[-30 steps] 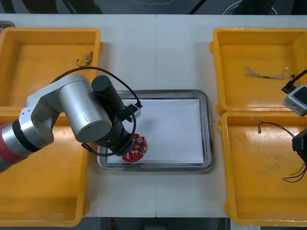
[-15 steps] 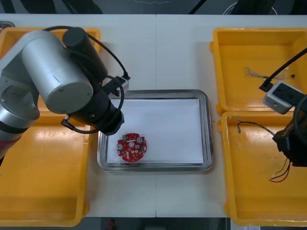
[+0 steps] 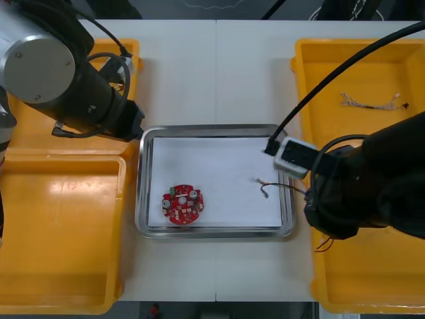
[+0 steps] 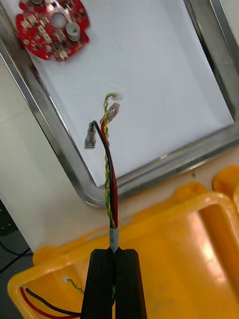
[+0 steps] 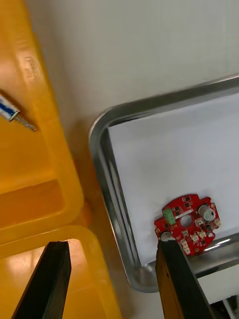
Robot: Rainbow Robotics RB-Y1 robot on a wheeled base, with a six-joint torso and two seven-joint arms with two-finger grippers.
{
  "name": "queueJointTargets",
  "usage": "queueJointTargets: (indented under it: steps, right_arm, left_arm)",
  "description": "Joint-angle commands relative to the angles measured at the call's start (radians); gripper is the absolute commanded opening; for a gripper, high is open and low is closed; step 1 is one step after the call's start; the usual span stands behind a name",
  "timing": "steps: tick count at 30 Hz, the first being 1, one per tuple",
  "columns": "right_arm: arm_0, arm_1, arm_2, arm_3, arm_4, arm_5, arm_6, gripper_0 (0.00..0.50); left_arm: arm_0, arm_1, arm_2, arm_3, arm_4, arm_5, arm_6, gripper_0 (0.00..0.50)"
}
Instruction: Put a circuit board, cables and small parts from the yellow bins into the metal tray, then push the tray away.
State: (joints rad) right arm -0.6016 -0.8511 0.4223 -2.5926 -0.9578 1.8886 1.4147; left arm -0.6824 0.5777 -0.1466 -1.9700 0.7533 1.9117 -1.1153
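A round red circuit board [image 3: 182, 204] lies in the near left part of the metal tray [image 3: 216, 129], which is white inside. My right gripper [image 4: 115, 255] is shut on a red and yellow cable [image 4: 107, 164] with a black strand. It hangs over the inner wall of the right near bin [image 3: 372, 279]. The cable's free end [image 3: 264, 187] reaches over the tray's right side. My left gripper [image 5: 117, 271] is open and holds nothing. It hovers over the seam between the two left bins, beside the tray's far left corner [image 5: 107, 164].
The left far bin [image 3: 40, 73] holds a small metal part [image 5: 12, 113]. A thin cable [image 3: 368, 102] lies in the right far bin [image 3: 345, 100]. Red and black wires [image 4: 45, 299] hang from my right gripper over the right near bin. The left near bin [image 3: 60, 266] sits beside the tray.
My left arm let go of the board in the tray and drew back toward the left far bin. My right arm carried the cable from the right near bin to the tray's right edge.
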Motion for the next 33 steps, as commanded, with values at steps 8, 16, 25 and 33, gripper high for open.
queueJointTargets:
  steps: [8,16,25,33]
  right_arm:
    - [-0.156,0.112,0.265,0.095,0.163,-0.112,0.101,0.000]
    - [-0.164,0.107,0.352,0.213,0.208,-0.238,0.299,0.000]
    - [-0.164,0.104,0.447,0.325,0.281,-0.376,0.395,0.000]
    - [-0.176,0.098,0.553,0.387,0.352,-0.444,0.398,0.000]
  left_arm:
    - [-0.120,0.002,0.160,0.230,-0.034,0.008,0.134,0.500]
    - [-0.197,0.010,0.205,0.399,-0.051,0.008,0.161,0.500]
    - [-0.250,0.010,0.206,0.563,-0.075,0.008,0.195,0.500]
    - [-0.309,0.010,0.205,0.677,-0.095,0.008,0.206,0.500]
